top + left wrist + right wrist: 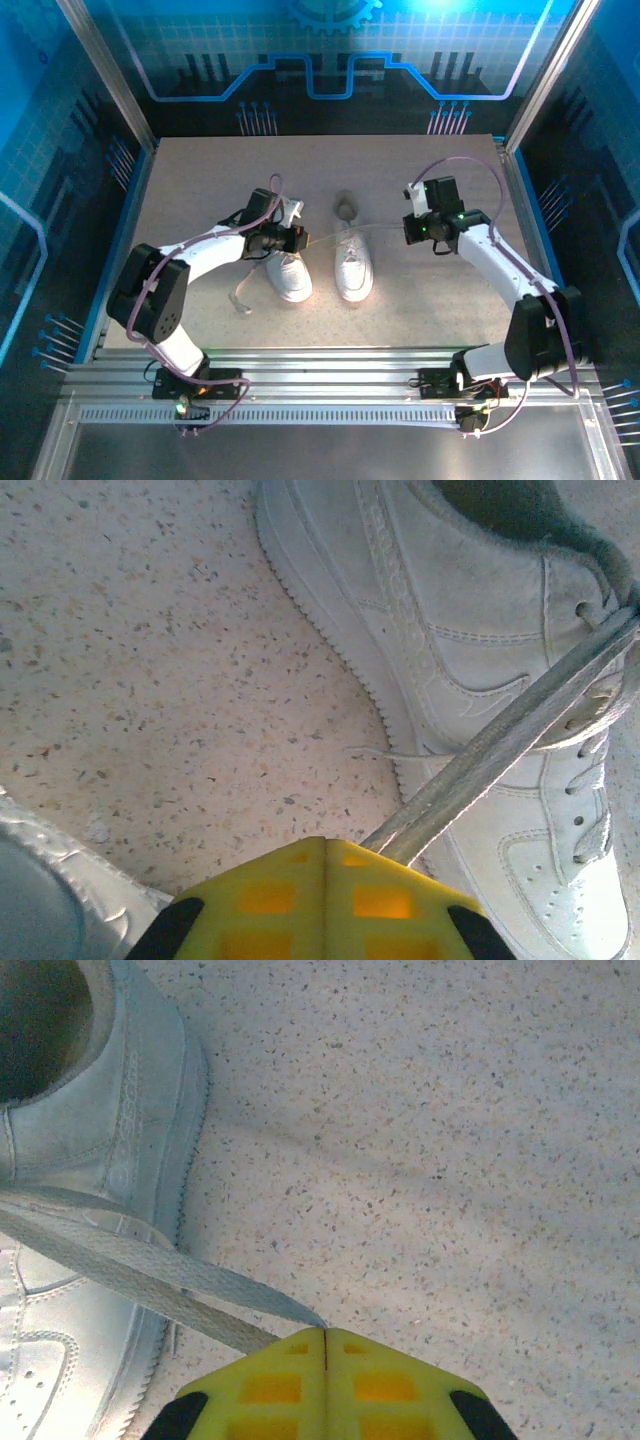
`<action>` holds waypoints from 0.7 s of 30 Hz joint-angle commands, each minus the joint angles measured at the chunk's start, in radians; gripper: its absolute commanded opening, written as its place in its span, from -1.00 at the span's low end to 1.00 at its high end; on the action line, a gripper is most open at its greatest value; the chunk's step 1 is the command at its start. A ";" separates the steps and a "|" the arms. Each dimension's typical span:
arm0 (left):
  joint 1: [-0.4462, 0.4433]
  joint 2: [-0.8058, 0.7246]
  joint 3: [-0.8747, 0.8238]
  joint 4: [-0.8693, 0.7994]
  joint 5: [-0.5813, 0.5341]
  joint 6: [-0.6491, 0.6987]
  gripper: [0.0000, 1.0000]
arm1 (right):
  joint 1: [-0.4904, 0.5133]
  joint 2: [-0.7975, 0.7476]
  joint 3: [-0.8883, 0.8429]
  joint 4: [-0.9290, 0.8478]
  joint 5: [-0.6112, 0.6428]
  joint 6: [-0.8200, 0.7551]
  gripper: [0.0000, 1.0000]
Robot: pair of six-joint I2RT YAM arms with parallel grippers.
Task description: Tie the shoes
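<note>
two shoes (290, 275) (353, 270); left pincer (325, 852) and right pincer (325, 1338) each grip a lace (500, 750).

Both the left arm (185, 262) and the right arm (497, 255) had white shells and black joint housings. Thin lilac cables (465, 159) arched along them. The left gripper (325, 842) and the right gripper (325, 1332) had yellow fingers with square recesses and black mounts at 5 and 7 o'clock.

text: none legible; brand marks: none legible on the shoes (353, 268); numbers: none
</note>
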 commanded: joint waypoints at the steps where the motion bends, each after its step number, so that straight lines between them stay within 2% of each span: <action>1: 0.023 -0.044 -0.024 -0.042 -0.084 -0.003 -1.00 | -0.016 0.054 0.088 -0.049 0.034 -0.070 -1.00; 9: 0.085 -0.167 -0.085 -0.088 -0.113 0.020 -1.00 | -0.017 0.153 0.164 -0.039 0.005 -0.094 -1.00; 13: 0.089 -0.200 -0.133 -0.088 -0.115 0.022 -1.00 | -0.017 0.190 0.165 -0.019 -0.007 -0.097 -1.00; 20: 0.088 -0.205 -0.140 -0.067 -0.055 0.026 -1.00 | 0.009 0.270 0.225 -0.020 -0.083 -0.085 -1.00; 21: 0.085 -0.209 -0.134 -0.060 -0.038 0.044 -0.91 | 0.018 0.276 0.236 -0.022 -0.084 -0.084 -1.00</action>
